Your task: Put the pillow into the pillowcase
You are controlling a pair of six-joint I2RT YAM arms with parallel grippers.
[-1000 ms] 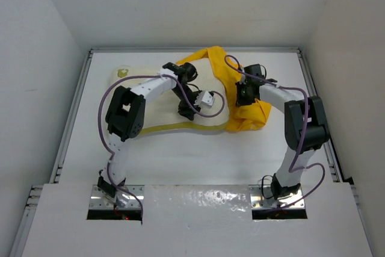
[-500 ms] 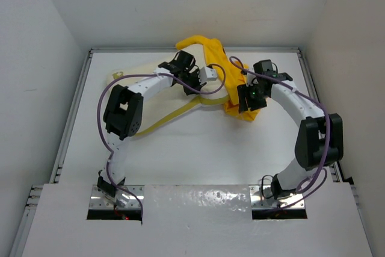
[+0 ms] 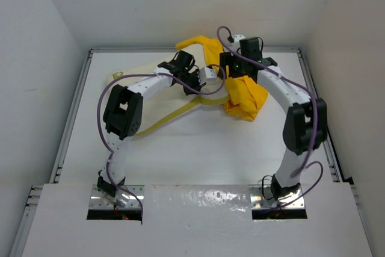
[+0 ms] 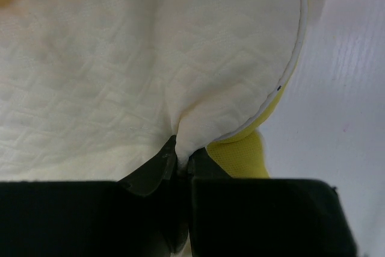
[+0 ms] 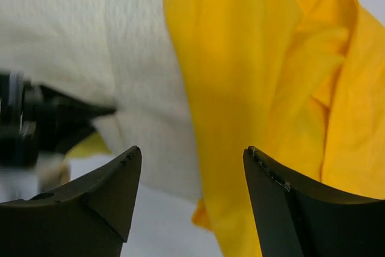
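The pillow is cream-white with a yellow-green edge band and lies at the back middle of the table. My left gripper is shut on a pinched fold of the pillow's textured fabric near a corner, and the fold sits between the left gripper's jaws. The bright yellow pillowcase lies bunched at the pillow's right end, with one flap raised at the back. My right gripper hangs open above it. In the right wrist view the gripper holds nothing, with the pillowcase and the pillow below it.
The white table is walled at the back and on both sides. A metal rail runs along its left edge. The left arm's purple cable loops over the pillow's left part.
My left gripper shut on the pillow and drew it back. My right gripper opened, let go of the pillowcase and moved back and to the left.
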